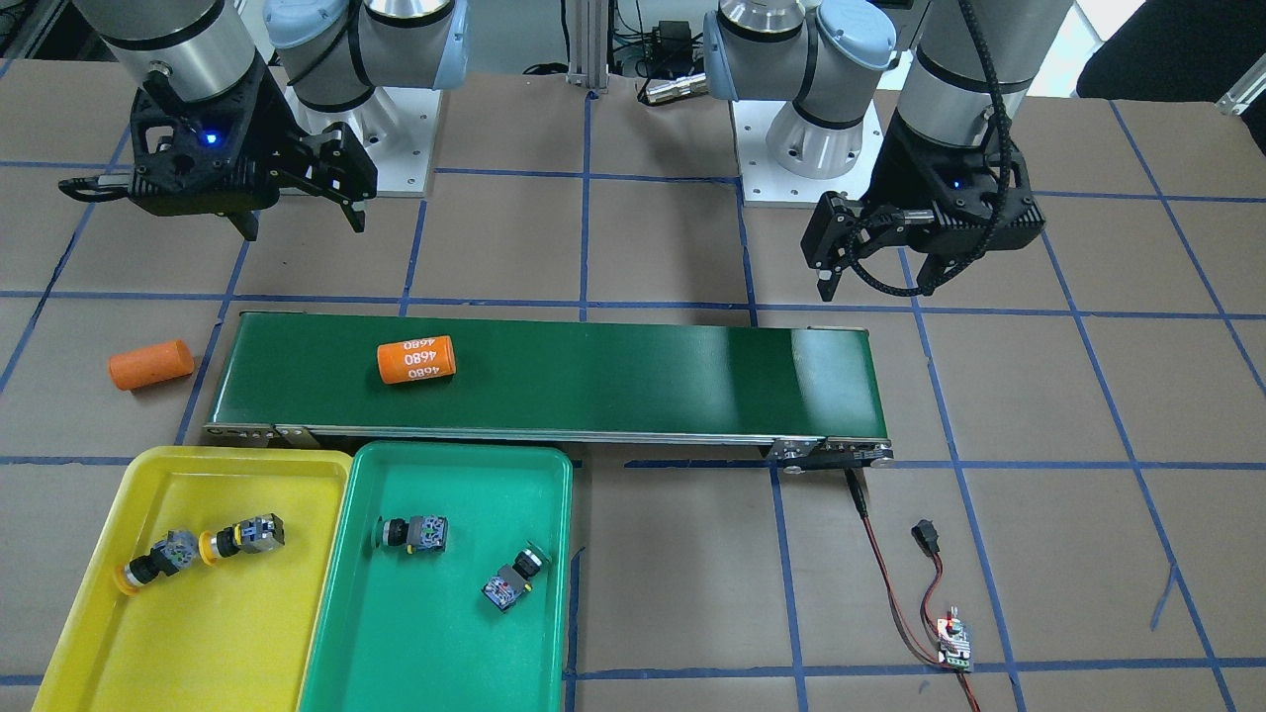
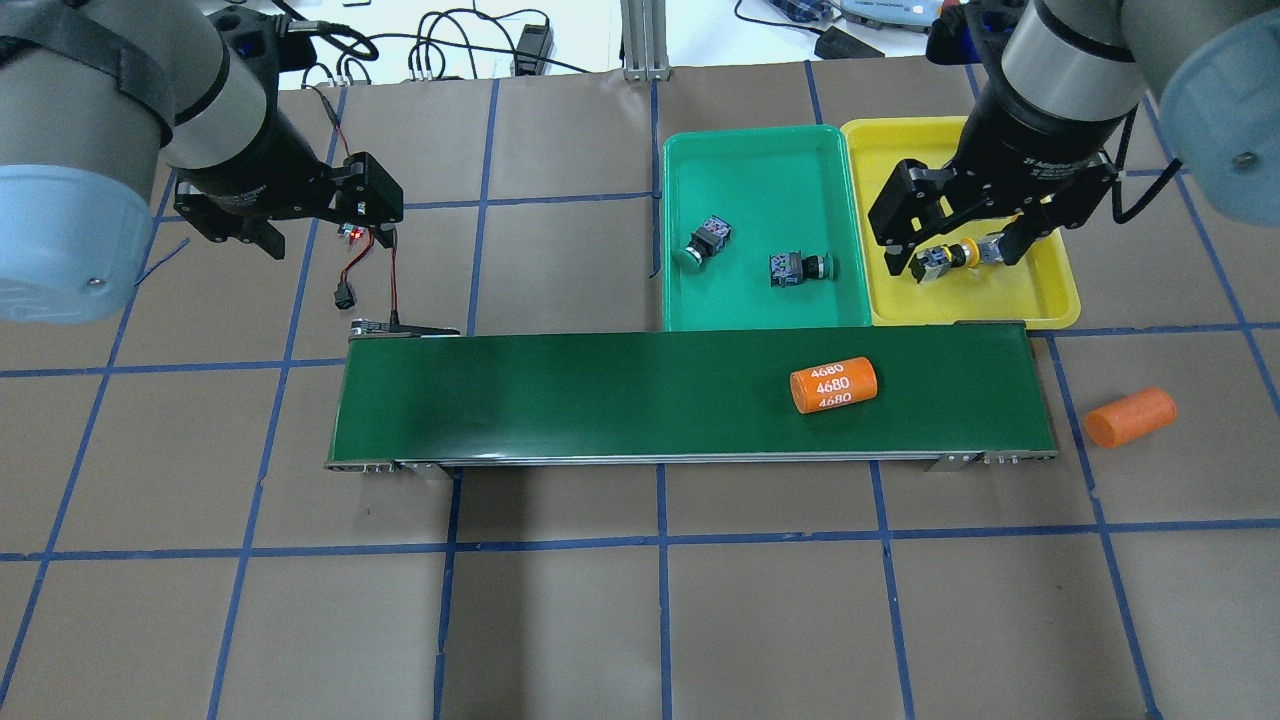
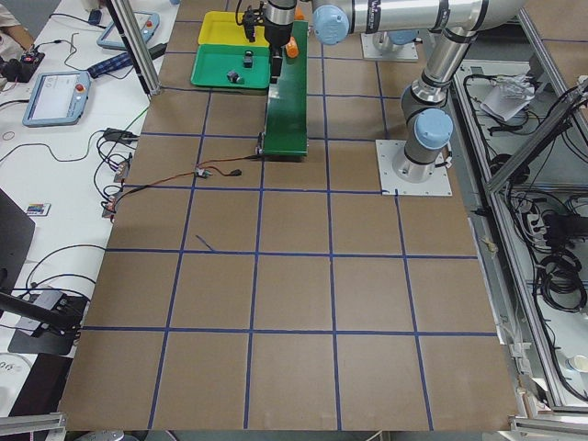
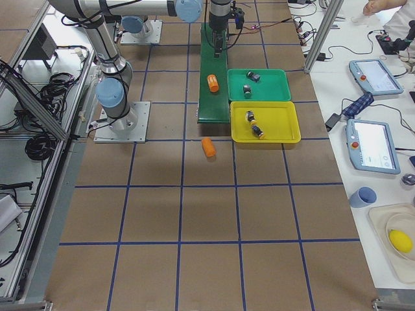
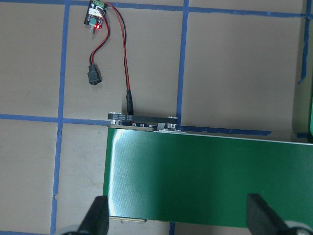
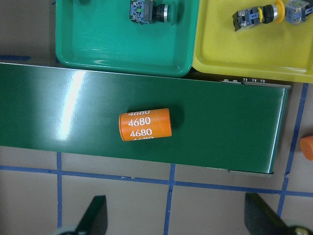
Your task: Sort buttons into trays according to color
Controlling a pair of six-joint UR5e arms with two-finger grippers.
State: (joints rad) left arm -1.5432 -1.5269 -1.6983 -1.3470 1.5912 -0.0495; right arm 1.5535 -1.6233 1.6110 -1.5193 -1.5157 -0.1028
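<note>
Exterior front-facing: yellow buttons (image 1: 242, 538) unobstructed

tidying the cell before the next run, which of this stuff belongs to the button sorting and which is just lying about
Job: yellow buttons, green buttons, yellow tray, green tray.
Lying about: labelled orange cylinder, plain orange cylinder, conveyor belt, wired circuit board.

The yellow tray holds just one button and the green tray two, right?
Not quite. The yellow tray holds two yellow buttons, not one, as the exterior front-facing view shows. The green tray does hold two green buttons.
</note>
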